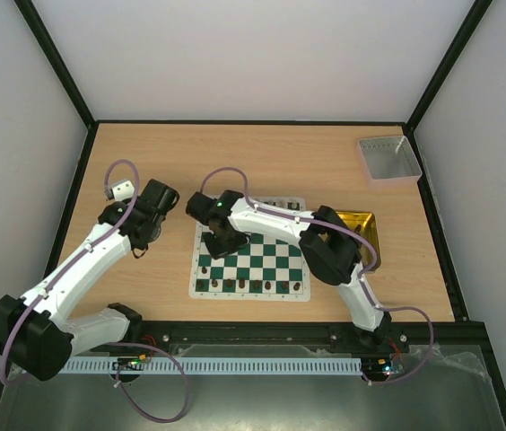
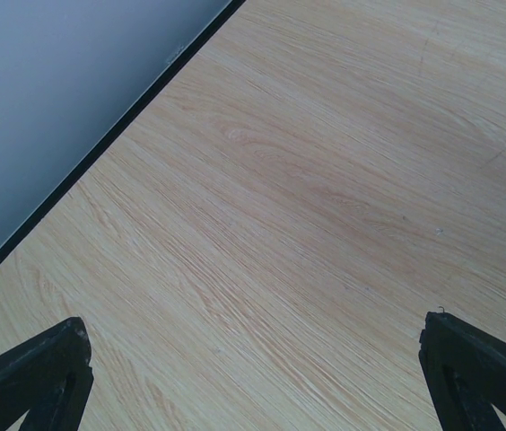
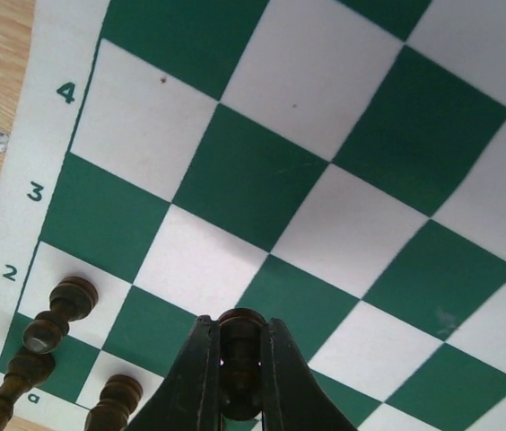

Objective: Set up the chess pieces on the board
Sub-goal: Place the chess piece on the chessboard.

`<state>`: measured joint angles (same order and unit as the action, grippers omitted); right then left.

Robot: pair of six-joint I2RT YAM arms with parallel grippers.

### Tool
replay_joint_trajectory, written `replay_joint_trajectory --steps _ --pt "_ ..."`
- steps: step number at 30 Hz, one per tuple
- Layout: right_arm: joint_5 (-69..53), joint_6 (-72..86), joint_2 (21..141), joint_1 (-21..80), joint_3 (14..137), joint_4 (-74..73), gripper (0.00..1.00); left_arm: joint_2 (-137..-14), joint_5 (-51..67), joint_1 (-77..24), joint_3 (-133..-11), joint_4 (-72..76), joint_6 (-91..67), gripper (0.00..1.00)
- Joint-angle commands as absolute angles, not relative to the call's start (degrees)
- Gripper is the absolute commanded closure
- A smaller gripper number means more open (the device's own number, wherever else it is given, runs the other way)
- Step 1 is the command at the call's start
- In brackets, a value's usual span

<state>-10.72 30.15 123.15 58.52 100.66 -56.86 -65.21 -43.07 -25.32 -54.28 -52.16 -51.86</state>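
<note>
The board (image 1: 266, 256) lies flat at the table's middle, with green and white checks. Dark brown chess pieces (image 1: 249, 285) stand in a row along its near edge, and a few more stand along its far edge (image 1: 275, 204). My right gripper (image 3: 241, 346) is shut on a dark brown chess piece (image 3: 239, 359), held just above the board (image 3: 262, 171) near its left side. In the right wrist view three other dark pieces (image 3: 60, 310) stand at the board's corner. My left gripper (image 2: 253, 350) hangs open over bare wood left of the board, nothing between its fingers (image 2: 42, 373).
A grey rectangular tray (image 1: 388, 159) sits at the back right. A shiny gold tray (image 1: 367, 226) lies right of the board, partly hidden by my right arm. Black frame rails and white walls bound the table. The table's left edge (image 2: 100, 153) runs close to my left gripper.
</note>
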Motion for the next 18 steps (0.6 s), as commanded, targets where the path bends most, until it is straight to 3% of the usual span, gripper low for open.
replay_joint_trajectory --steps 1,18 --pt "-12.6 29.4 125.2 59.8 103.1 -58.1 0.98 -63.9 -43.6 -25.6 -55.1 -53.0 -51.8 0.01" --pt "-14.8 29.1 126.2 62.3 102.1 -58.3 0.97 -64.0 -43.2 -26.0 -54.6 -52.0 -51.0 0.01"
